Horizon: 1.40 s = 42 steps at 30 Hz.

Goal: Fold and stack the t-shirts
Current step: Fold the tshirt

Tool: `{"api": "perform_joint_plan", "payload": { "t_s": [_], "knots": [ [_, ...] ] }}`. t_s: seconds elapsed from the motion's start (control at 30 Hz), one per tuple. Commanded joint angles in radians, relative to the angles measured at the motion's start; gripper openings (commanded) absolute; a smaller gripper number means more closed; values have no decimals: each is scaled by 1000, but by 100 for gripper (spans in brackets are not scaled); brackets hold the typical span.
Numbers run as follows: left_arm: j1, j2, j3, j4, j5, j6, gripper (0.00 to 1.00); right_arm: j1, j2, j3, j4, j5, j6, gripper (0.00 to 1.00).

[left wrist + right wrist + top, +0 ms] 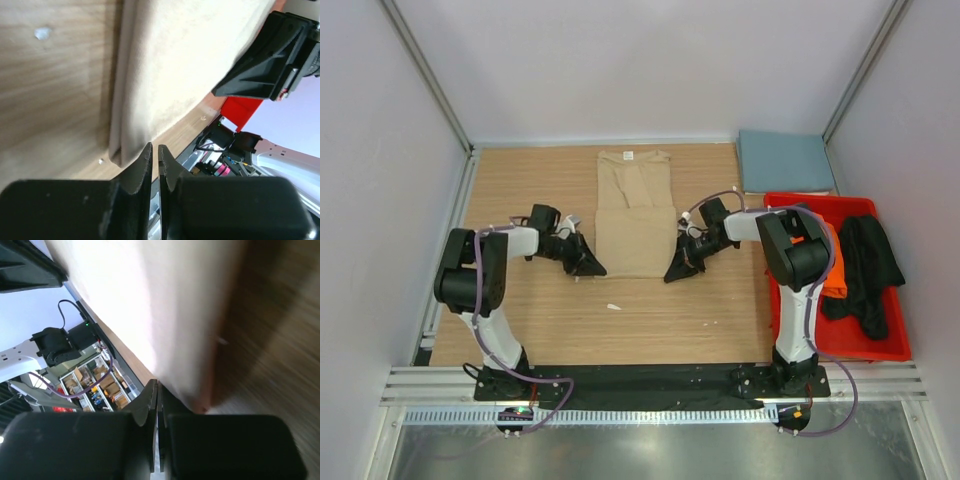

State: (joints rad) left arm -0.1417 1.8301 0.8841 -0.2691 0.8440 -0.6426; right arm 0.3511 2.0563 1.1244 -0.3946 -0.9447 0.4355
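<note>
From above, the tan shirt [634, 215] lies flat in the middle of the wooden table [520, 320]. It is folded into a long strip, with its near half doubled over. There is a small label inside the collar at the far end, too small to read. The left claw [588, 268] sits at the shirt's near left corner and the right claw [676, 272] at its near right corner. The blue-grey shirt [785, 160] lies folded at the back right of the table. The orange shirt [832, 262] and the black shirt [865, 270] are heaped in the red bin [840, 345] on the right. A white scrap [613, 306] lies on the wood near the tan shirt's front edge.

The left wrist camera shows what the top view does not. The left claw's fingers are together with only a thin slit between them and no cloth in it, and the shirt's folded corner lies just beside their tips. The right claw and a piece of the bin appear beyond the shirt.

The right wrist camera is blurred. Its fingers are pressed together and hold nothing, and the shirt's corner is close by. The left arm and some shelves of boxes show behind, with no writing that can be read.
</note>
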Motion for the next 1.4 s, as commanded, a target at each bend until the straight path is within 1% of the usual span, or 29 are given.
{"api": "perform_joint_plan", "payload": {
  "t_s": [0.0,0.13,0.2,0.33,0.47,0.5,0.57,0.73,0.8,0.83,0.9,0.93,0.97,1.03,1.07,1.1,1.13,1.17,1.2,1.23,1.27,1.3,1.33,1.37],
  "knots": [
    [2,-78,44,-51,6,5,9,-14,-56,-21,-55,34,-38,6],
    [-7,-100,105,-51,23,-40,11,-14,-110,-14,-41,37,-1,6],
    [-28,-86,144,-38,23,-54,11,-12,-120,1,-38,34,15,6],
    [-93,-37,165,11,26,-113,11,-4,-104,44,-7,46,60,6],
    [-162,1,112,114,20,-176,10,-4,-88,31,49,76,92,6],
    [-165,12,96,149,18,-184,10,-4,-82,25,54,80,91,6],
    [-165,18,46,169,1,-181,9,-6,-78,-1,60,101,88,6],
    [-165,21,-42,148,-36,-106,8,-20,-105,-89,39,164,48,6],
    [-165,-1,-85,128,-45,-82,8,-29,-133,-110,16,182,34,7],
    [-165,-41,-94,114,-51,-71,8,-32,-168,-127,7,202,22,8],
    [-167,-87,-103,47,-71,-34,9,-46,-209,-140,-33,237,6,12],
    [-165,-139,-96,15,-78,-22,10,-50,-226,-149,-47,253,-4,14],
    [-165,-164,-80,-49,-86,-14,14,-57,-266,-150,-79,271,-7,16],
    [-164,-221,-59,-109,-121,1,18,-58,-303,-144,-121,344,-15,20],
    [-159,-273,-48,-167,-140,3,21,-58,-342,-147,-136,363,3,26],
    [-156,-296,-25,-197,-161,1,29,-58,-366,-152,-133,383,25,29],
    [-150,-314,-14,-228,-221,-14,33,-58,-386,-172,-124,395,49,32],
    [-127,-333,-10,-276,-246,-29,36,-58,-406,-187,-80,423,83,40],
    [-110,-363,-10,-283,-256,-51,39,-58,-451,-207,-47,435,177,45],
    [-90,-379,-29,-283,-263,-113,40,-58,-470,-256,-9,446,227,48],
    [-46,-391,-45,-257,-258,-147,42,-55,-491,-282,84,464,286,54],
    [-26,-413,-66,-230,-247,-190,46,-52,-521,-307,127,477,374,54],
    [-6,-420,-114,-202,-241,-228,47,-46,-534,-343,160,503,419,55],
    [20,-426,-137,-135,-232,-317,48,-28,-545,-360,218,545,454,56]
  ]
}}
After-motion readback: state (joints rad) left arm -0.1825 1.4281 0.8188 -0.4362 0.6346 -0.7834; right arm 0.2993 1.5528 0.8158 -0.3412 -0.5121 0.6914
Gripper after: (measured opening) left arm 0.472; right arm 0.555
